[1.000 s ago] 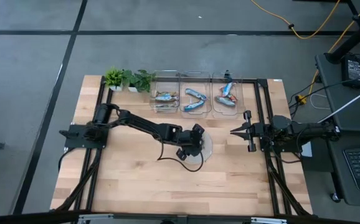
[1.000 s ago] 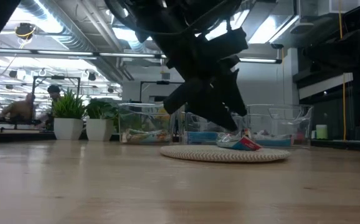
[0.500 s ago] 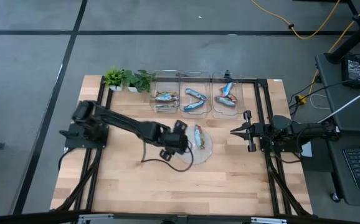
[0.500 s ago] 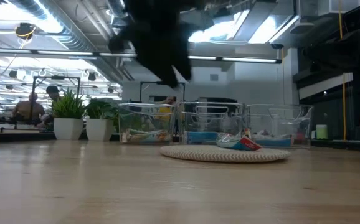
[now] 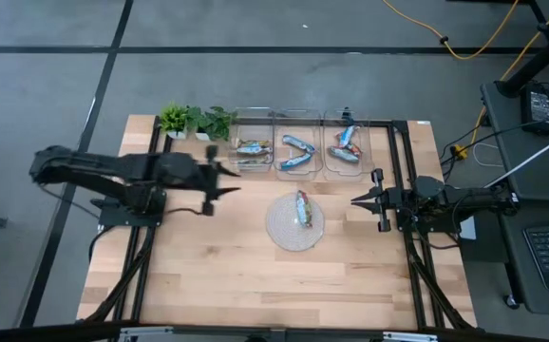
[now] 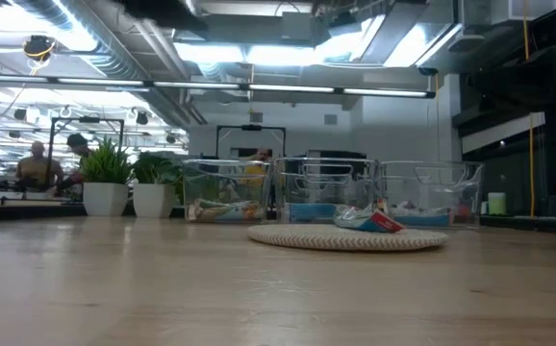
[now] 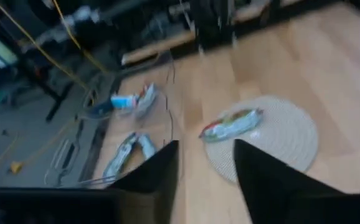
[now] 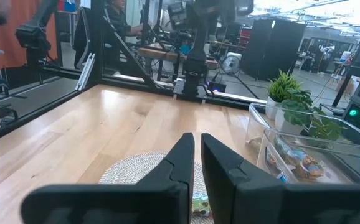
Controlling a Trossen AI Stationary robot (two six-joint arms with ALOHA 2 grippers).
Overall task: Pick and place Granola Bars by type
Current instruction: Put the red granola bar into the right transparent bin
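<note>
One granola bar, in a blue, white and red wrapper, lies flat on the round plate at the table's middle; it also shows in the low view and the left wrist view. More bars lie in three clear bins at the far edge. My left gripper is open and empty, left of the plate and above the table. My right gripper is shut and empty, right of the plate, pointing at it.
Two small potted plants stand at the far edge, left of the bins. Black frame rails run along both sides of the table. Bare wood lies between the plate and the near edge. People sit in the room beyond.
My left gripper has drawn back from over the plate toward the table's left edge and risen to the top edge of the low view. The bar on the plate has stayed where it was and now shows uncovered from above.
</note>
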